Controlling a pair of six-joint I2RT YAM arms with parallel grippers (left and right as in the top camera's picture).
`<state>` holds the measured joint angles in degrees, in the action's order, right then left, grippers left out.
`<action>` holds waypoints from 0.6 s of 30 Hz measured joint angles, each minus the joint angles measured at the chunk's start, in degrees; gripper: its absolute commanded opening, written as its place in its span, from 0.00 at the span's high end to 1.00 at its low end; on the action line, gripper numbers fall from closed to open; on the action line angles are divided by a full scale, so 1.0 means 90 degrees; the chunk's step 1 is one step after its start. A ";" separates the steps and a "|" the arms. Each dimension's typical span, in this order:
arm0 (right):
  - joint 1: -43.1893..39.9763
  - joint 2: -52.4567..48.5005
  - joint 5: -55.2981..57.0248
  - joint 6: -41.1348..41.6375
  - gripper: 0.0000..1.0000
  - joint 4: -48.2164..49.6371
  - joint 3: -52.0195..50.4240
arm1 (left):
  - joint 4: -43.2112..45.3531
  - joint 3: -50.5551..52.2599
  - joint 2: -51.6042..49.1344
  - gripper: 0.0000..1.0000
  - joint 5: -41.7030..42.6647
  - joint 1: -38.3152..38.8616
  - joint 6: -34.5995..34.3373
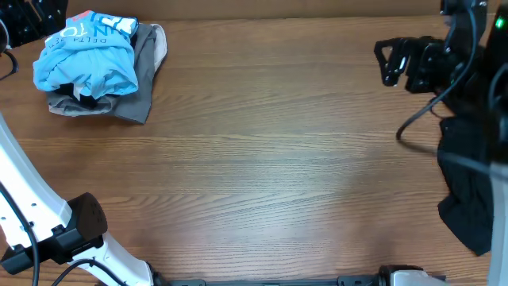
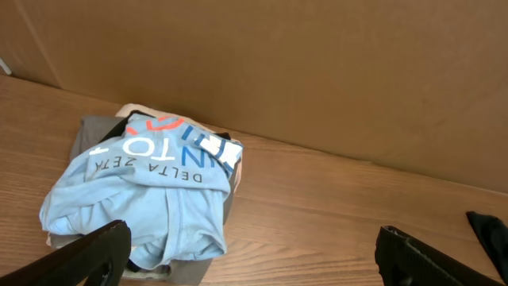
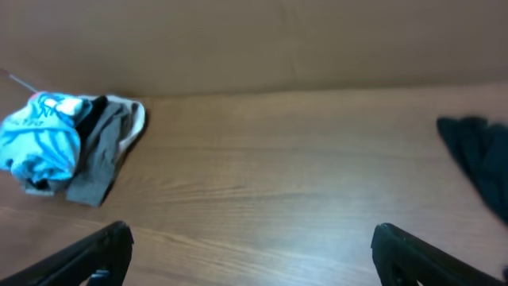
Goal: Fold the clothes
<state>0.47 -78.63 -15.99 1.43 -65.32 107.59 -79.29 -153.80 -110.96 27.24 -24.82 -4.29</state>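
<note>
From overhead, the light blue T-shirt [image 1: 86,52] lies crumpled in the far left corner of the wooden table [image 1: 262,159], on top of a grey garment [image 1: 147,75] that sticks out to its right. A black garment [image 1: 468,191] lies at the right edge. My right gripper [image 1: 386,62] hangs at far right with its jaws spread and nothing in them. My left gripper is partly in this shot, at the top left corner.

Through my left wrist camera, my left gripper [image 2: 252,234] is spread wide and empty. The T-shirt [image 2: 147,195], with its white lettering, sits left of centre before a brown wall [image 2: 317,63].

Through my right wrist camera, my right gripper [image 3: 250,238] is released. The T-shirt [image 3: 40,143] and grey garment [image 3: 99,155] are far left, and the black garment [image 3: 476,155] is at right.
</note>
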 measured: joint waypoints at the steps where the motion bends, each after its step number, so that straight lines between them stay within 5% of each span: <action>1: 0.0053 0.0296 0.0041 -0.0002 0.00 0.0398 -0.0423 | -0.0002 -0.0002 0.0000 0.00 0.0000 0.0000 -0.0002; 11: 0.0073 0.3881 0.0673 -0.0019 0.00 0.4811 -0.5319 | -0.0002 0.0000 0.0000 0.00 0.0002 0.0000 -0.0002; 18: -0.0146 0.6127 0.0831 -0.0015 0.00 0.6523 -0.8306 | -0.0005 0.0000 0.0000 0.00 0.0002 0.0000 -0.0002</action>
<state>-0.84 -23.49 -8.51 1.30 -6.61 32.84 -79.33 -153.80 -110.96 27.27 -24.82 -4.32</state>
